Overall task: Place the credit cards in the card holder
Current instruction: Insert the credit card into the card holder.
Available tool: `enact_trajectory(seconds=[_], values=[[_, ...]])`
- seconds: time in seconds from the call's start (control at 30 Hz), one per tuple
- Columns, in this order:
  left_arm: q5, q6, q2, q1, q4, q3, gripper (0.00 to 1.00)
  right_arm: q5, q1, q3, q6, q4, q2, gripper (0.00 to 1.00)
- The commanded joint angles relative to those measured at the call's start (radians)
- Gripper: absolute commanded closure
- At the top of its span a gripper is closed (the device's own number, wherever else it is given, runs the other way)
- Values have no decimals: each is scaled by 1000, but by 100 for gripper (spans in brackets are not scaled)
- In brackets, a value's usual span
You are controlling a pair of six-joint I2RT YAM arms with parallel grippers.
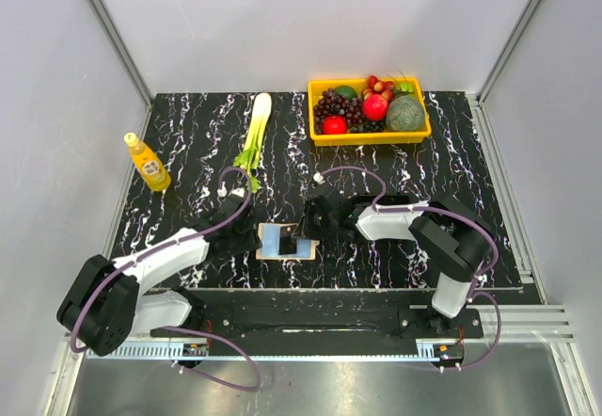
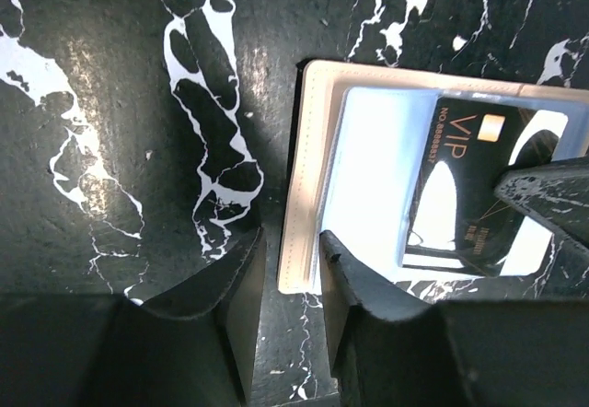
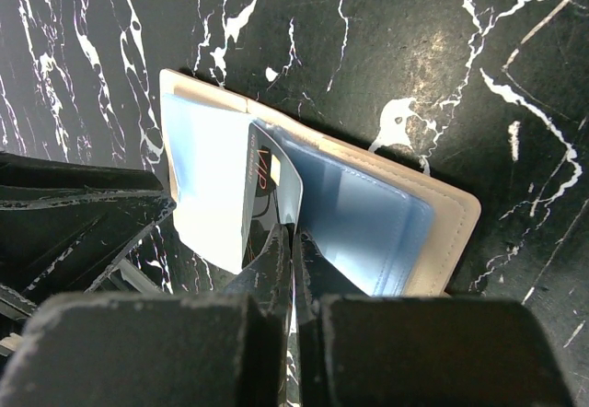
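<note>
Right pincer (image 3: 293,237) clamps VIP card (image 3: 262,186), left pincer (image 2: 290,246) slightly apart astride card holder (image 2: 308,149) edge; I'd slide it flat into pocket (image 3: 368,227).

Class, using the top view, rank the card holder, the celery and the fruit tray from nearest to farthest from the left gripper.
1. Card holder: right beside the left gripper, near the table's front edge.
2. Celery: farther back, left of centre.
3. Fruit tray: back right, farthest.

Beige, blue-lined card holder (image 3: 368,214), black card (image 2: 460,195), white-veined black table (image 1: 188,152).
</note>
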Motion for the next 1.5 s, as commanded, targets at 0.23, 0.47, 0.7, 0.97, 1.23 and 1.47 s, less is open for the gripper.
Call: enact_trajectory(seconds=[0.23, 0.47, 0.7, 0.97, 1.23, 1.47], values=[[94, 55, 104, 1, 68, 40, 65, -45, 26, -26, -37, -69, 11, 100], [85, 26, 193, 1, 116, -12, 72, -76, 26, -44, -20, -81, -13, 100], [68, 16, 161, 1, 95, -40, 78, 8, 26, -43, 35, -98, -10, 100], [72, 24, 170, 2, 95, -40, 81, 200, 15, -90, 44, -75, -78, 100], [97, 22, 190, -5, 118, -41, 83, 162, 23, -101, 104, -31, -33, 100], [121, -19, 199, -55, 147, -47, 84, 157, 80, -60, 168, -40, 13, 100]])
